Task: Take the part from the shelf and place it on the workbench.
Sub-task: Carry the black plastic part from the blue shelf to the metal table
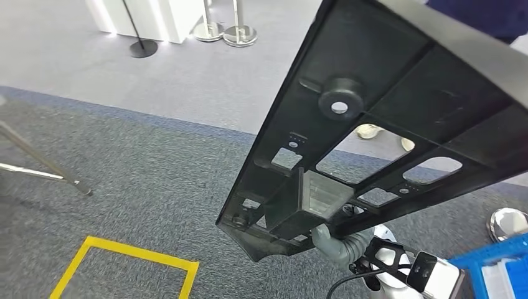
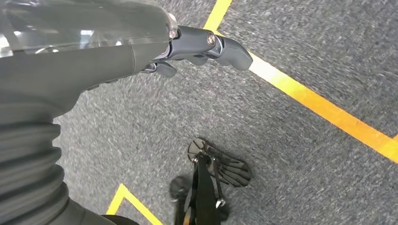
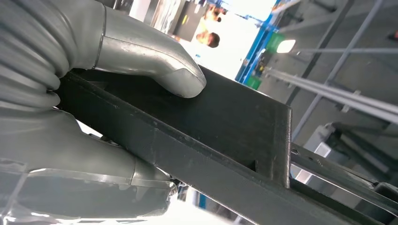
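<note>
A large black plastic part [image 1: 373, 118], a flat ribbed frame with cut-outs and a round boss, is held up in front of the head camera and slants from lower centre to upper right. My right hand [image 1: 333, 243] grips its lower end from below. In the right wrist view the thumb [image 3: 155, 61] presses on the part's dark flat face [image 3: 225, 126], with the other fingers underneath. My left hand [image 2: 187, 47] hangs over grey carpet, fingers apart, with nothing in it.
Grey carpet with yellow floor tape [image 1: 124, 255] lies below. Chrome stanchion bases [image 1: 240, 34] and a black round stand base [image 1: 143, 48] stand at the far side. A blue bin [image 1: 498, 268] is at the lower right. A person's dark sleeve [image 1: 485, 15] shows at the upper right.
</note>
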Controlling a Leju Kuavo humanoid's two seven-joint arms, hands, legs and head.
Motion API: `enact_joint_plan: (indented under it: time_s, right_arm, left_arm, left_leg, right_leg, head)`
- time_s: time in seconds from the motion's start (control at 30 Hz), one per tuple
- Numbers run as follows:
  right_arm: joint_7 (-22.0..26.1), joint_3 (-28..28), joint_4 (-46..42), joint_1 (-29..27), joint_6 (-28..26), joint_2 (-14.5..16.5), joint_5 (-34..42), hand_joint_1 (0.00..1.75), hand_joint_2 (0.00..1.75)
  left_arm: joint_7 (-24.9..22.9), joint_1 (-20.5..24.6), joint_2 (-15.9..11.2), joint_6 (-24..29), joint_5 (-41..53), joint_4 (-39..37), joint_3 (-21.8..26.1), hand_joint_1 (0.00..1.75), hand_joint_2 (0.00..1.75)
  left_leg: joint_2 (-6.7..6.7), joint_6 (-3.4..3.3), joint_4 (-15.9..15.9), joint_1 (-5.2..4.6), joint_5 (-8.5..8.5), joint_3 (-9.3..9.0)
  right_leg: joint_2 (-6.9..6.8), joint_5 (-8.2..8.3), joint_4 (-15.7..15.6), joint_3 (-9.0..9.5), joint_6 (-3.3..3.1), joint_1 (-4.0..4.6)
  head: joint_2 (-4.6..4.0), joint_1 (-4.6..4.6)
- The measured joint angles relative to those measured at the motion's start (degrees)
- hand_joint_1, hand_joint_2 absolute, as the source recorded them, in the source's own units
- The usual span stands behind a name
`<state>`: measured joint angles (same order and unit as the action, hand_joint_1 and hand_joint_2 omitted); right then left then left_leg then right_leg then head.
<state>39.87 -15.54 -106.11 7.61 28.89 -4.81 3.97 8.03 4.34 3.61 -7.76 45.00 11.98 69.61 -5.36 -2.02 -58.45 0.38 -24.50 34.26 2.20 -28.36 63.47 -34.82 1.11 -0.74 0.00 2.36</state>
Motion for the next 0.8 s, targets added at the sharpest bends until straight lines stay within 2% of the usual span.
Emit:
enact_joint_plan:
  time_s: [0.03, 0.07, 0.1, 0.13, 0.17, 0.2, 0.23, 0.3, 0.33, 0.37, 0.4, 0.43, 0.47, 0.53, 0.57, 0.6, 0.67, 0.7, 0.73, 0.8]
  right_arm:
    - [0.00, 0.00, 0.01, 0.03, 0.00, -0.01, -0.03, 1.75, 1.75]
    - [0.00, 0.00, 0.01, 0.04, 0.00, -0.02, -0.04, 1.75, 1.75]
    - [0.00, 0.00, 0.01, 0.05, 0.01, -0.03, -0.04, 1.75, 1.75]
    - [0.00, -0.01, 0.00, 0.08, 0.03, -0.03, -0.04, 1.75, 1.75]
    - [0.00, -0.01, -0.01, 0.12, 0.05, -0.03, -0.03, 1.75, 1.75]
    - [0.00, -0.02, -0.03, 0.16, 0.12, -0.03, -0.01, 1.75, 1.75]
    - [0.01, -0.02, -0.05, 0.19, 0.20, -0.02, 0.02, 1.75, 1.75]
    - [0.03, -0.01, -0.10, 0.14, 0.41, -0.03, 0.07, 1.75, 1.75]
    - [0.04, -0.01, -0.11, 0.09, 0.52, -0.03, 0.09, 1.75, 1.75]
    - [0.03, -0.01, -0.11, 0.05, 0.62, -0.03, 0.11, 1.75, 1.75]
    - [0.02, -0.01, -0.11, 0.03, 0.70, -0.03, 0.19, 1.75, 1.75]
    - [0.02, -0.01, -0.11, 0.03, 0.80, -0.03, 0.33, 1.75, 1.75]
    - [0.02, 0.03, -0.12, 0.05, 0.91, -0.03, 0.59, 1.75, 1.75]
    - [0.02, 0.22, -0.15, 0.08, 1.32, -0.11, 1.30, 1.75, 1.75]
    - [0.02, 0.41, -0.17, 0.11, 1.59, -0.20, 1.63, 1.75, 1.75]
    - [0.02, 0.61, -0.20, 0.14, 1.83, -0.32, 1.89, 1.75, 1.75]
    - [0.00, 0.92, -0.29, 0.23, 2.07, -0.51, 2.14, 1.75, 1.75]
    - [-0.02, 1.01, -0.40, 0.30, 2.13, -0.58, 2.18, 1.75, 1.75]
    - [-0.02, 1.09, -0.55, 0.38, 2.17, -0.63, 2.20, 1.75, 1.75]
    - [-0.10, 1.27, -0.77, 0.44, 2.37, -0.82, 2.21, 1.75, 1.75]
  left_arm:
    - [0.04, 0.03, 0.07, -0.09, 0.10, 0.00, 0.00, 0.00, 1.75]
    - [0.05, 0.02, 0.13, -0.14, 0.16, 0.00, 0.00, 0.00, 1.75]
    - [0.05, -0.04, 0.17, -0.14, 0.21, 0.00, 0.00, 0.00, 1.75]
    - [0.04, -0.16, 0.16, -0.13, 0.26, 0.00, 0.00, 0.00, 1.75]
    - [0.03, -0.28, 0.15, -0.11, 0.30, 0.00, 0.00, 0.00, 1.75]
    - [0.00, -0.36, 0.16, -0.09, 0.32, -0.01, 0.00, 0.00, 1.75]
    - [-0.02, -0.34, 0.17, -0.08, 0.34, -0.01, 0.00, 0.00, 1.75]
    - [-0.04, -0.15, 0.19, -0.05, 0.34, -0.02, 0.00, 0.00, 1.75]
    - [-0.03, -0.07, 0.18, -0.03, 0.33, -0.02, 0.00, 0.00, 1.75]
    - [-0.02, -0.08, 0.18, 0.01, 0.32, -0.02, 0.00, 0.00, 1.75]
    - [0.01, -0.15, 0.19, 0.06, 0.29, -0.02, 0.01, 0.00, 1.75]
    - [0.03, -0.23, 0.19, 0.13, 0.26, -0.02, 0.03, 0.00, 1.75]
    - [0.08, -0.28, 0.17, 0.20, 0.21, -0.02, 0.07, 0.00, 1.75]
    - [0.20, -0.19, 0.16, 0.26, 0.13, -0.02, 0.13, 0.00, 1.75]
    - [0.26, -0.14, 0.16, 0.25, 0.10, -0.02, 0.15, 0.00, 1.75]
    - [0.30, -0.13, 0.17, 0.24, 0.09, -0.02, 0.16, 0.00, 1.75]
    - [0.33, -0.24, 0.17, 0.21, 0.09, -0.02, 0.21, 0.00, 1.75]
    - [0.36, -0.28, 0.17, 0.21, 0.09, -0.02, 0.26, 0.00, 1.75]
    - [0.37, -0.25, 0.18, 0.20, 0.08, -0.02, 0.31, 0.00, 1.75]
    - [0.39, -0.04, 0.18, 0.16, 0.07, -0.02, 0.44, 0.00, 1.75]
  left_leg:
    - [-0.75, 0.25, -0.07, 0.02, 0.05, 0.13]
    - [-1.38, 0.58, -0.09, 0.10, 0.13, 0.31]
    - [-1.98, 0.97, -0.03, 0.21, 0.25, 0.49]
    - [-2.62, 1.39, 0.14, 0.31, 0.40, 0.67]
    - [-2.64, 1.69, 0.11, 0.36, 0.38, 0.77]
    - [-1.75, 1.93, -0.45, 0.28, -0.08, 1.09]
    - [-0.26, 2.10, -2.06, 0.16, -1.14, 1.85]
    - [3.24, 2.36, -8.64, 0.13, -4.70, 4.89]
    - [4.09, 2.54, -12.39, 0.22, -6.26, 6.65]
    - [4.54, 2.70, -14.94, 0.32, -7.00, 7.81]
    - [4.80, 2.85, -15.45, 0.42, -6.67, 7.96]
    - [5.13, 2.94, -13.60, 0.51, -5.37, 6.90]
    - [5.84, 2.97, -9.79, 0.57, -3.48, 4.80]
    - [7.95, 2.46, -2.47, 0.31, -1.17, 0.88]
    - [8.60, 2.07, -0.52, 0.15, -0.80, -0.11]
    - [8.67, 1.65, -0.03, -0.05, -0.96, -0.27]
    - [7.48, 0.99, 0.16, 0.00, -0.74, -0.22]
    - [6.87, 0.65, 0.37, 0.10, -0.61, -0.33]
    - [6.28, 0.31, 0.59, 0.23, -0.44, -0.43]
    - [5.03, -0.15, 0.77, 0.33, -0.17, -0.45]
  right_leg:
    - [1.03, 1.18, -3.13, 1.34, -0.16, 0.01]
    - [1.74, 1.60, -4.84, 2.04, -0.27, 0.09]
    - [1.73, 1.50, -5.31, 2.19, -0.37, 0.22]
    - [1.07, 1.67, -5.50, 2.25, -0.57, 0.27]
    - [0.34, 1.82, -5.83, 2.42, -0.89, 0.23]
    - [-0.41, 2.00, -6.26, 2.64, -1.28, 0.14]
    - [-1.20, 2.17, -6.69, 2.85, -1.62, 0.05]
    - [-2.79, 2.23, -7.00, 3.04, -2.04, 0.20]
    - [-3.63, 2.18, -6.97, 3.03, -2.10, 0.31]
    - [-4.45, 2.11, -6.92, 3.03, -2.12, 0.38]
    - [-5.23, 2.01, -6.85, 3.03, -2.08, 0.40]
    - [-5.94, 1.88, -6.73, 3.05, -1.98, 0.40]
    - [-6.61, 1.71, -6.59, 3.11, -1.82, 0.39]
    - [-7.81, 1.31, -6.27, 3.28, -1.34, 0.60]
    - [-8.31, 1.17, -6.17, 3.38, -1.06, 0.74]
    - [-8.78, 1.09, -6.15, 3.48, -0.76, 0.88]
    - [-9.60, 0.92, -6.21, 3.75, -0.11, 0.87]
    - [-8.97, 0.45, -5.79, 3.77, 0.23, 0.72]
    - [-7.67, -0.60, -4.41, 3.32, 0.51, 0.56]
    - [-4.16, -4.17, 2.02, 0.52, 0.82, 0.29]
  head:
    - [-0.01, 0.00]
    - [-0.01, 0.01]
    - [-0.01, 0.01]
    - [-0.01, 0.02]
    - [0.00, 0.02]
    - [0.00, 0.02]
    - [0.00, 0.02]
    - [0.00, 0.02]
    - [0.00, 0.02]
    - [0.00, 0.02]
    - [0.00, 0.02]
    - [0.00, 0.02]
    - [0.00, 0.02]
    - [0.00, 0.02]
    - [0.00, 0.02]
    - [0.00, 0.02]
    - [0.00, 0.02]
    - [-0.01, 0.02]
    - [-0.01, 0.02]
    - [-0.01, 0.00]
